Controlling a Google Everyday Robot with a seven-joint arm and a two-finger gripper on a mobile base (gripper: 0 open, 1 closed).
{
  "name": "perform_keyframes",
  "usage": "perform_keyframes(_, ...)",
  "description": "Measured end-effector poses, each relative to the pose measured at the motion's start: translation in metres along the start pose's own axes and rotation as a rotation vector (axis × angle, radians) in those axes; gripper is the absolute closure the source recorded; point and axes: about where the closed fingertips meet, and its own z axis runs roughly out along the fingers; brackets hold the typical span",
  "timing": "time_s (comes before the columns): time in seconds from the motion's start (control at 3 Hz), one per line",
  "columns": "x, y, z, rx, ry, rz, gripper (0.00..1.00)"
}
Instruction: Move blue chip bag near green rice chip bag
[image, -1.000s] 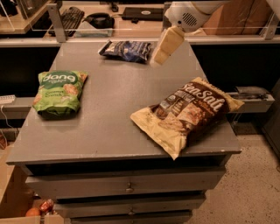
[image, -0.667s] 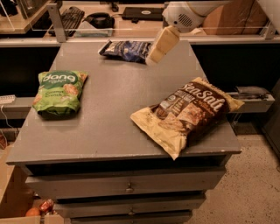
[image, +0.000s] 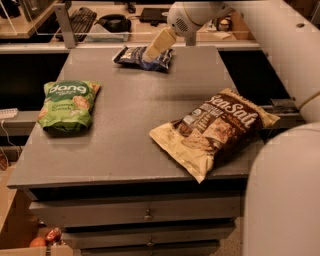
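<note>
Cream-coloured and slanting down to the left, the gripper (image: 158, 46) hangs over the right half of the blue chip bag (image: 134, 55) at the far edge of the table (image: 130, 125). Whether it is wide, narrow or already gripping, I cannot tell. That bag lies flat, well apart from the green rice chip bag (image: 67, 104) at the near left, so I judge the whole carry remains. The arm (image: 272, 35) reaches in from the far right, wrist bent downward. A brown-and-cream bag (image: 215, 131) sits near right, off that path.

You see the blue chip bag (image: 131, 56) at the back of the desk (image: 135, 107), the hand (image: 159, 45) just over it; the green rice chip bag (image: 67, 106) lies left, the SeaSalt bag (image: 215, 130) front right.
</note>
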Motion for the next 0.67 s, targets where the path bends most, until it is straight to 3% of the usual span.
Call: perform_keyframes(0.67,0.009,-0.036,0.092,0.059,0.03,0.126,0.0)
